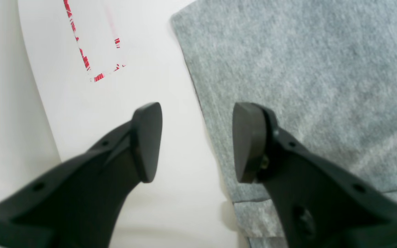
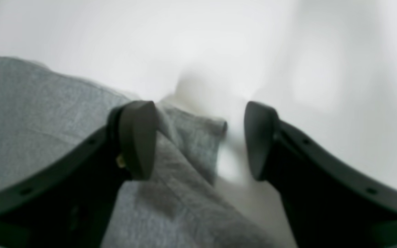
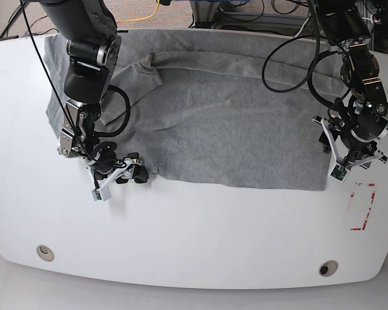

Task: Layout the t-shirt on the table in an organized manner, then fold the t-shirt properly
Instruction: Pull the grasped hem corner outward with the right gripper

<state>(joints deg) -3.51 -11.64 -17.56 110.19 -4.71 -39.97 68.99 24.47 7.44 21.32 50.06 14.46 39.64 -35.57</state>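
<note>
T-shirt [image 3: 226, 123]: heather-grey, spread flat over the far half of the bench, reaching nearly from one side to the other; its near edge runs roughly straight across the middle, and folds bunch along the far edge and at the sleeve on the base view's left.
Bench [image 3: 194, 239]: glossy white top with curved edges; the near half is bare of cloth.
Left gripper [image 1: 197, 143]: fingers [image 1: 146, 141] apart and holding nothing; it hangs over the t-shirt's side edge, one finger above bare bench, the other above grey cloth.
Right gripper [image 2: 200, 139]: fingers [image 2: 138, 137] apart, straddling a small raised corner of the t-shirt at its near edge; one finger lies against the cloth, the other stands clear of it over white bench, so no grip is closed on the cloth.
Red tape outline [image 3: 363, 206]: a rectangle on the bench, just beside the left gripper and apart from the t-shirt.
Grommets [image 3: 45, 252]: two round metal ones near the bench's front edge, one toward each side.
Cables [image 3: 291, 58]: black loops trailing from both arms above the cloth.
</note>
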